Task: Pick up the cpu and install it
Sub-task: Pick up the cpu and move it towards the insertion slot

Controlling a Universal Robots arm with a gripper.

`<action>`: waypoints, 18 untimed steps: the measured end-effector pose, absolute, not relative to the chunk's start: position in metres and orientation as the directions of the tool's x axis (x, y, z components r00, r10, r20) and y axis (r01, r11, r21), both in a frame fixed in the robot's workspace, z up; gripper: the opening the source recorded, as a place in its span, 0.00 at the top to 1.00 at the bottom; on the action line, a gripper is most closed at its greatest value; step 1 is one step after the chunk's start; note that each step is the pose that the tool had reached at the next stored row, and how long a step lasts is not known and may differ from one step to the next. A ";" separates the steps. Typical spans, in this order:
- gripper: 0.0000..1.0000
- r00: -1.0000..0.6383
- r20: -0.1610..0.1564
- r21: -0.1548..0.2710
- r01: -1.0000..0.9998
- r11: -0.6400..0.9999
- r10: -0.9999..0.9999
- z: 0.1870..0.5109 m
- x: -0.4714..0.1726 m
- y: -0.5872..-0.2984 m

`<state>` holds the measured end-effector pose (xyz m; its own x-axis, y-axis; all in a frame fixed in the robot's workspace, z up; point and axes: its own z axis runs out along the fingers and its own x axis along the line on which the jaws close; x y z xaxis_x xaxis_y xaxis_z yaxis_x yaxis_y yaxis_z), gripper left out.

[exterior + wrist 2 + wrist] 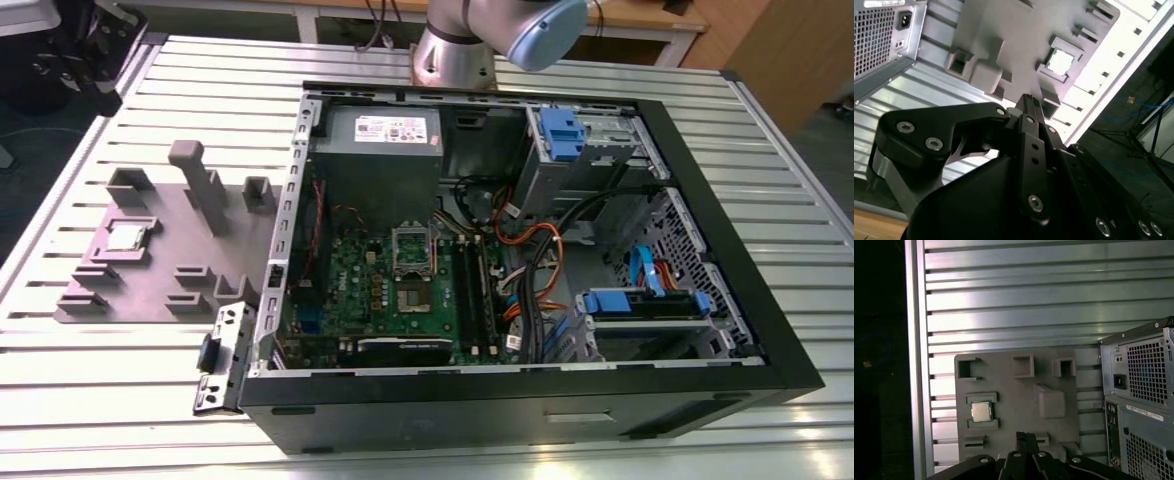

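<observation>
Offset is what you must read here: the cpu (981,411) does not lie under the gripper (1026,436) but off to one side of it. In the first wrist view the fingertips line up with the part of the grey holder plate (1019,385) near its bottom edge in that view. The chip sits in its square pocket further in on the plate, toward the plate's edge that faces away from the case. From the tips, then, you look at the chip on a diagonal: inward over the plate and away from the case. The gripper hangs well above the plate and touches nothing.

You can see the two fingers pressed together, tip against tip, with nothing between them. The second wrist view agrees, with the cpu (1060,61) lying beyond the tips (1027,100).

The chip is square, so it gives you no long axis. Its sides run parallel to the plate's edges, and low bars of the pocket bound two opposite sides. I judge the other two sides the freer ones.

In the exterior view the plate (200,260) rests on the slatted table (134,400) at the exterior view's left of the case (534,400). The cpu (127,236) lies well apart from the socket frame (414,265), with the case wall between them.
</observation>
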<state>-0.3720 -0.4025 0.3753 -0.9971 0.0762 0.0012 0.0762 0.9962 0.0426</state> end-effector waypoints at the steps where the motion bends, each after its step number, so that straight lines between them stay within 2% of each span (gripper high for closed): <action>1: 0.89 -0.997 0.002 0.042 0.076 0.996 0.076 0.375 -0.374 -0.403; 18: 0.89 -0.997 0.004 0.042 0.072 0.996 0.072 0.360 -0.400 -0.403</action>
<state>-0.3999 -0.4026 0.3598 -0.9974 0.0722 0.0044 0.0723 0.9965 0.0423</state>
